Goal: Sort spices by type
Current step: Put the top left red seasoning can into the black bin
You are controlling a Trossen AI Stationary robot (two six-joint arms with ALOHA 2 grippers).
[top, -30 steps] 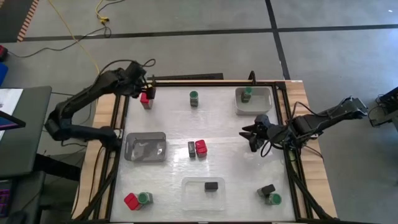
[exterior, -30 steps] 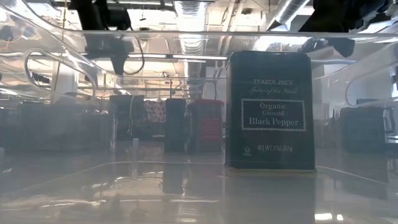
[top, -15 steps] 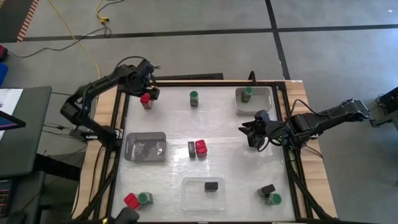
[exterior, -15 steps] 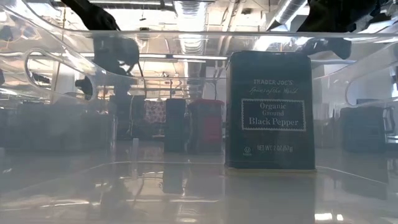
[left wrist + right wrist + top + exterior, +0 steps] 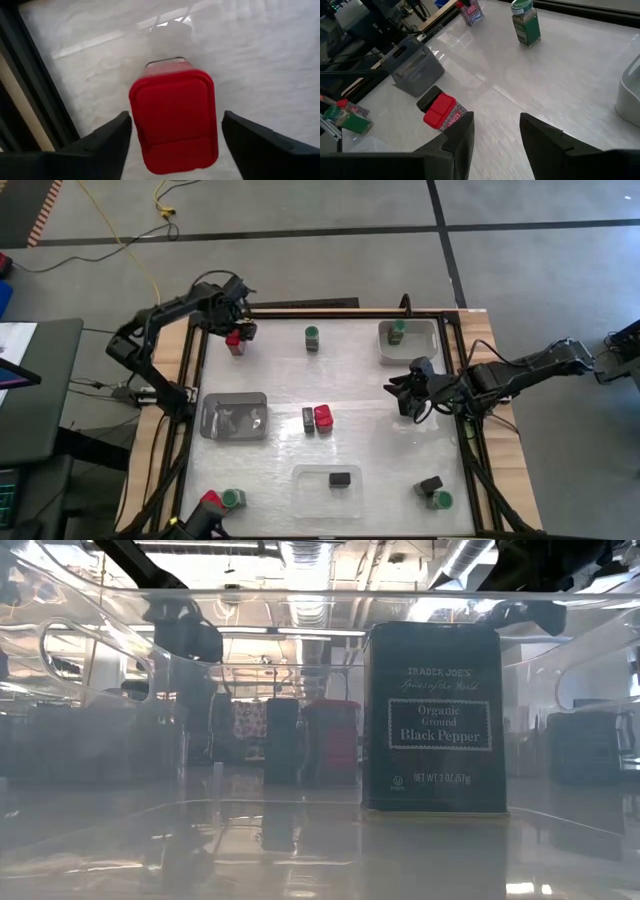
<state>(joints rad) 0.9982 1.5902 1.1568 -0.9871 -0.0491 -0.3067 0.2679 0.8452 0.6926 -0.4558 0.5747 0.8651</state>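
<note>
The left arm came down, jaws straddling a red spice.

Overhead lighting is bright and even; the glossy white surface shows streaked glare. In the low view, clear plastic tray walls haze the background, while the black rectangular pepper box stays sharp. The red blocky container appears slightly soft.

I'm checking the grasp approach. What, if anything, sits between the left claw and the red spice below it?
Nothing visible: the left claw hangs open directly over the red spice container, one finger on each side.
</note>
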